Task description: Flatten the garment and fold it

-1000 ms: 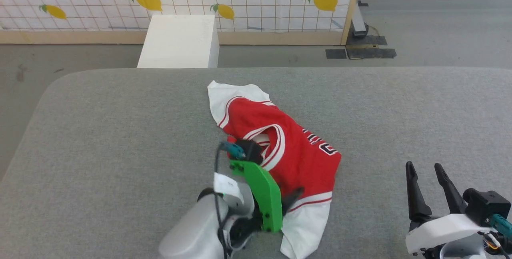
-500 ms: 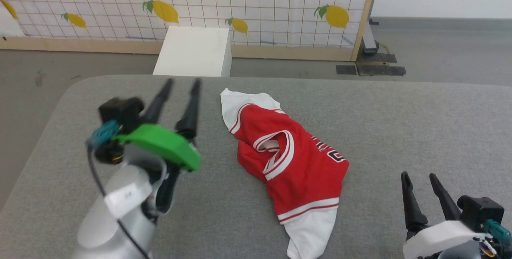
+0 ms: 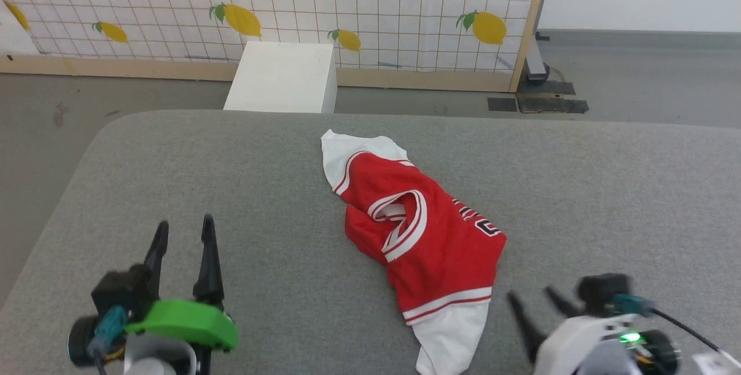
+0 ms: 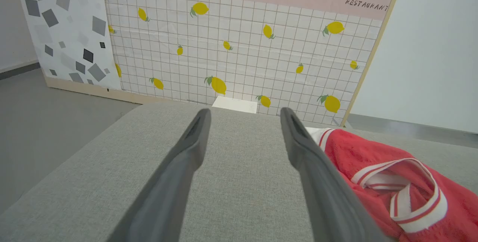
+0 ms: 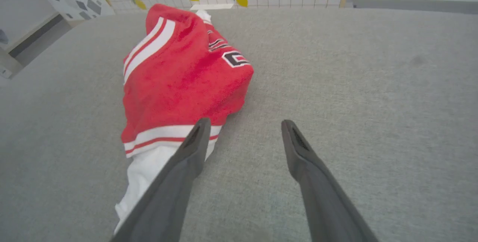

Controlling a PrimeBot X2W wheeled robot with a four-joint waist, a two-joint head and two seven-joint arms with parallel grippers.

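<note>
You have the garment (image 3: 417,236) lying crumpled near the middle of the grey padded table (image 3: 231,190), its length running from about 11 o'clock to 5 o'clock in the head view. One white sleeve points to the far end and the other to the near end. The red body is bunched between them, the striped collar gapes open on top, and part of the lettering shows at its 3 o'clock edge. Your left gripper (image 3: 185,224) sits at about 8 o'clock from the shirt, well apart from it; its fingers are spread wide with bare table between them. Your right gripper (image 3: 531,295) is at about 4 o'clock, just beside the near white sleeve. It is blurred in the head view. In the right wrist view its fingers stand wide with nothing between them, and one finger overlaps the sleeve's striped hem; you cannot tell whether it touches. Beyond the far table edge, at about 11 o'clock, a white box (image 3: 282,77) stands on the floor before a lemon-print screen (image 3: 376,4).
</note>
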